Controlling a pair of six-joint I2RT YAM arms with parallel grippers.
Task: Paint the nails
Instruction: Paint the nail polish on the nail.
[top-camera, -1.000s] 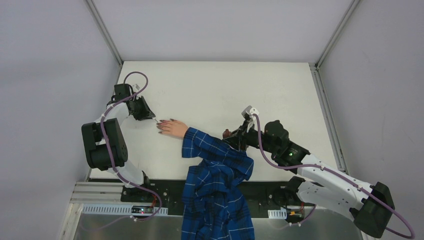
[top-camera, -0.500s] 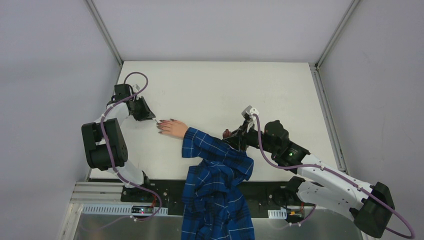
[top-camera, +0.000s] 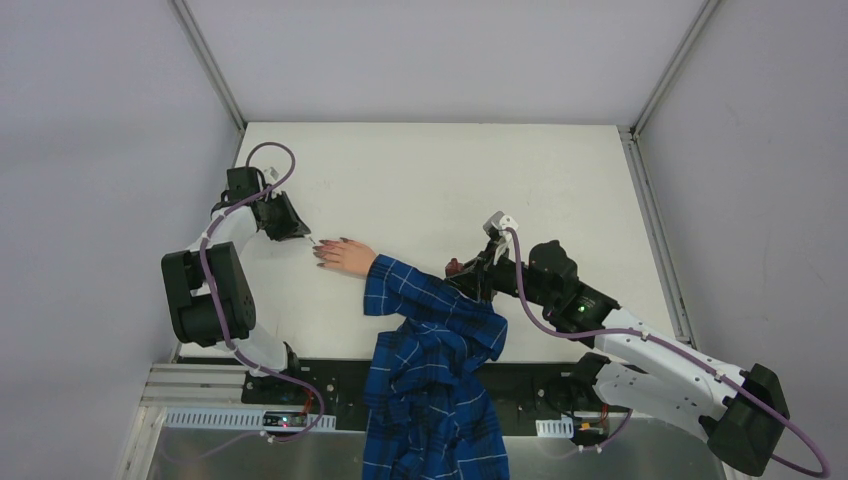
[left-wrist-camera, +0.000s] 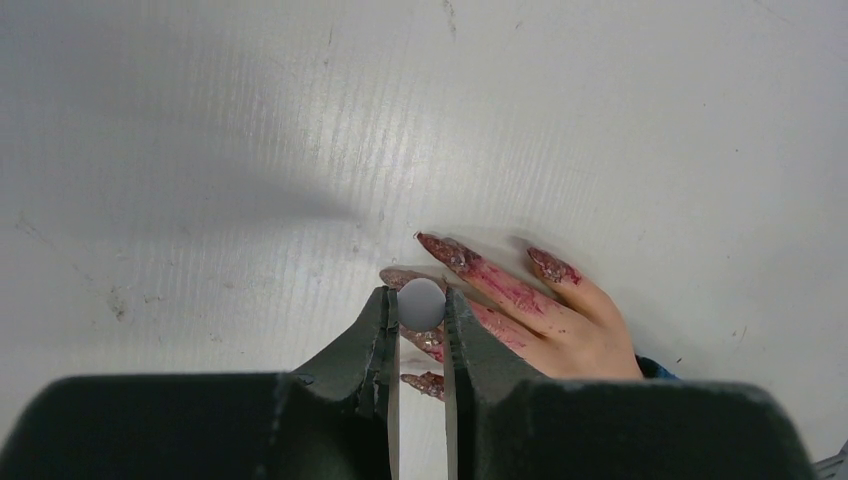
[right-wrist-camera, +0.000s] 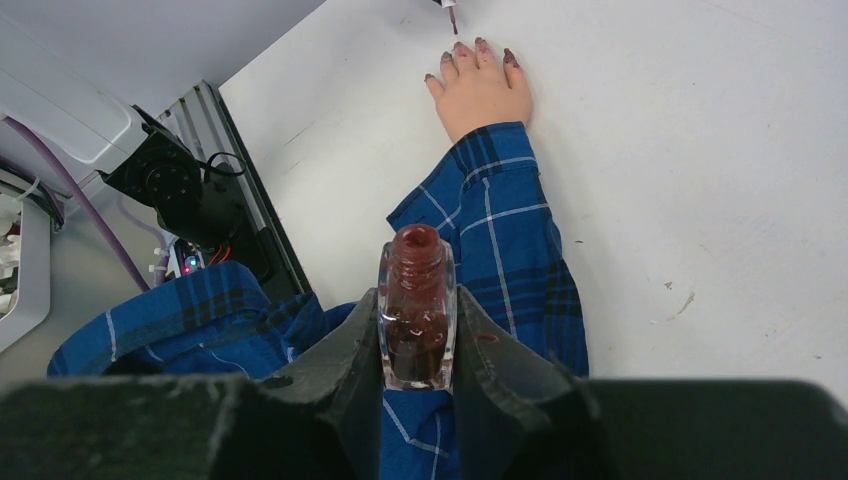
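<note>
Hardly anything has moved since a moment ago; only the left arm's elbow has drifted a touch outward. On the white table (top-camera: 440, 170) the plaid sleeve (top-camera: 430, 310) ends in a pale hand (top-camera: 350, 258). Its dark red nails (top-camera: 322, 252) sit just at four o'clock of the left gripper (top-camera: 308, 238), which is clamped on a white brush cap (left-wrist-camera: 421, 302). The right gripper (top-camera: 468, 272) clamps an uncapped polish bottle (right-wrist-camera: 416, 305). Only the left wrist view shows polish smeared down the fingers (left-wrist-camera: 500, 290); only the right wrist view shows the bottle's open neck.
</note>
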